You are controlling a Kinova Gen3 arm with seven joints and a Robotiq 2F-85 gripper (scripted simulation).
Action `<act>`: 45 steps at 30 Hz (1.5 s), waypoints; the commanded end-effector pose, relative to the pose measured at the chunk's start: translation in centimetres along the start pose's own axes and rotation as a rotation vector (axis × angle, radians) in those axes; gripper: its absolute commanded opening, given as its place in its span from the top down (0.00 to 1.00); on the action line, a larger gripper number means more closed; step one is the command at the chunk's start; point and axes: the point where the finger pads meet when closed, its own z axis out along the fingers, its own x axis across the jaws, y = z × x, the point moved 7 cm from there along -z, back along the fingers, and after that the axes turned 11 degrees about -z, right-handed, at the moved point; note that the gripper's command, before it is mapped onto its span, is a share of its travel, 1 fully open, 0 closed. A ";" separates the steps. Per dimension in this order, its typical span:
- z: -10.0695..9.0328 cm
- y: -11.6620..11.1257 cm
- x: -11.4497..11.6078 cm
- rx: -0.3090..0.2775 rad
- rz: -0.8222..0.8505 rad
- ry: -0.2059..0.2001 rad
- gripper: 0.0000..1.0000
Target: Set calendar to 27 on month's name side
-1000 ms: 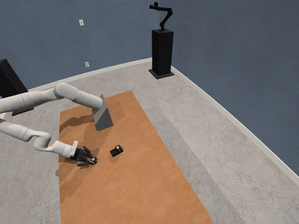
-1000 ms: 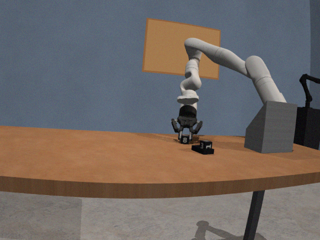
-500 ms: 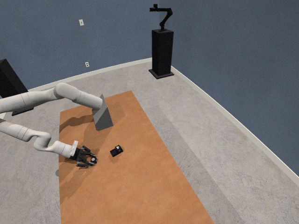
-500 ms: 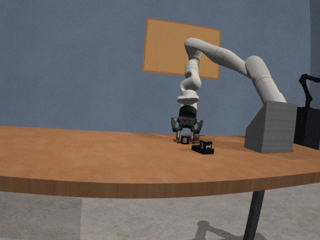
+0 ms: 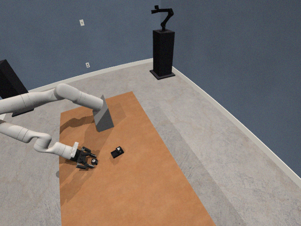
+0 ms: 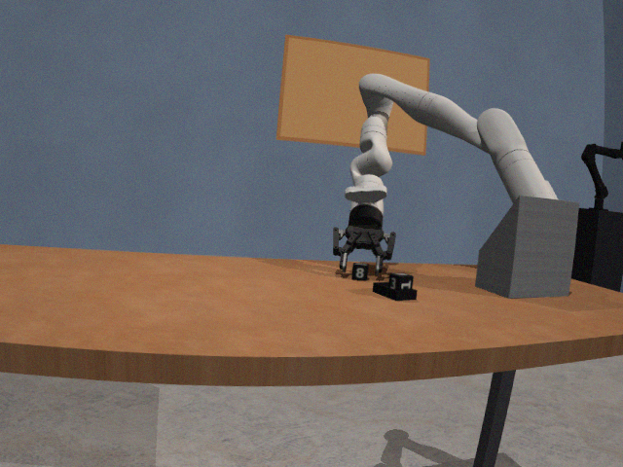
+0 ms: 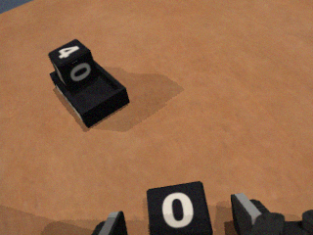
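On the table (image 5: 136, 180) (image 6: 211, 311) (image 7: 210, 113), apart from the black tray (image 5: 114, 154) (image 6: 384, 290) (image 7: 109, 109), sits a loose cube (image 5: 94, 161) (image 6: 359, 271) (image 7: 179, 210), its 0 up and an 8 facing the exterior view. Around it, with a gap on either side, stand the widely parted fingers of the gripper (image 5: 94, 161) (image 6: 361, 269) (image 7: 180, 215), gripping nothing. Inside the tray, a second cube (image 5: 118, 149) (image 6: 401, 282) (image 7: 72, 63) fills one end, 4 on top, beside bare tray floor.
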 end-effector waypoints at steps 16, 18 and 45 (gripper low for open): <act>-1.4 -1.4 0.3 0.000 -0.001 0.001 0.31; -1.9 -1.8 0.4 0.000 -0.001 0.001 0.31; -4.9 -4.8 1.0 0.000 -0.001 0.001 0.31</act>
